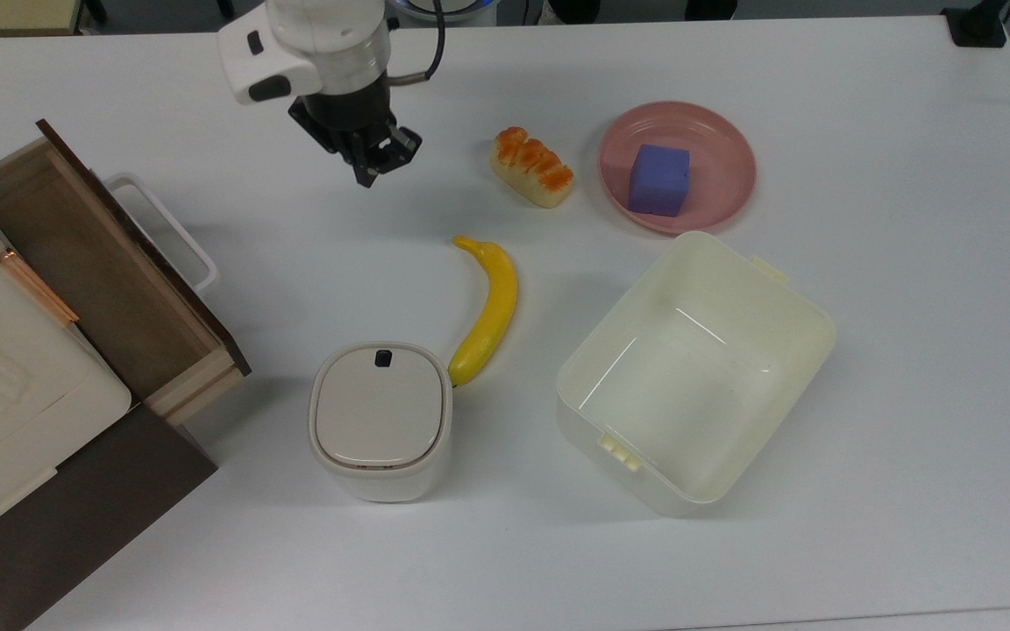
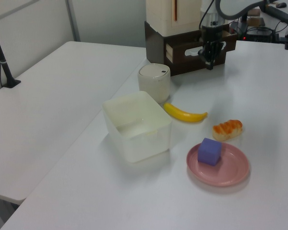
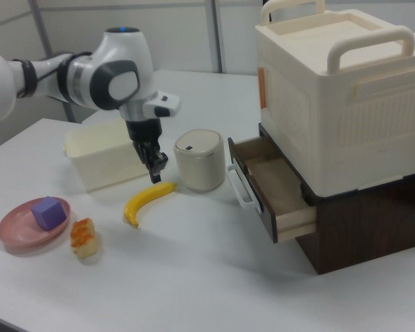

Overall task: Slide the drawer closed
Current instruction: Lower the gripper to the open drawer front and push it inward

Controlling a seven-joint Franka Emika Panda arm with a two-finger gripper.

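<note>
The shallow light-wood drawer with a brown inner floor, dark brown front panel and white loop handle [image 1: 106, 263] stands pulled out of a dark brown cabinet [image 3: 360, 225] at the top view's left edge; its rear part is hidden under the cream plastic crate with carry handles [image 3: 339, 90] stacked on the cabinet, and the cabinet itself is cut off by the frame's left and bottom edges. In the left view the drawer [image 2: 185, 48] sits at the far end of the white table [image 1: 821, 526], and the arm's black gripper [image 2: 210, 53] covers part of the front panel and handle. The right view shows the drawer [image 3: 270, 190] open with its bare brown floor exposed, handle toward the right view's left. The gripper [image 1: 371, 166] hangs from the white arm above the table, well apart from the handle and toward the top view's upper right of it; its fingers point downward and look drawn close together, holding nothing. In the right view the gripper [image 3: 154, 169] hovers in front of the cream rectangular plastic tub [image 3: 100, 162], beside the small white lidded bin [image 3: 199, 159] and just above the yellow banana [image 3: 146, 200]. Farther off lie an orange-topped bread roll [image 1: 532, 166] and a pink round plate [image 1: 715, 140] carrying a purple cube [image 1: 659, 180].
</note>
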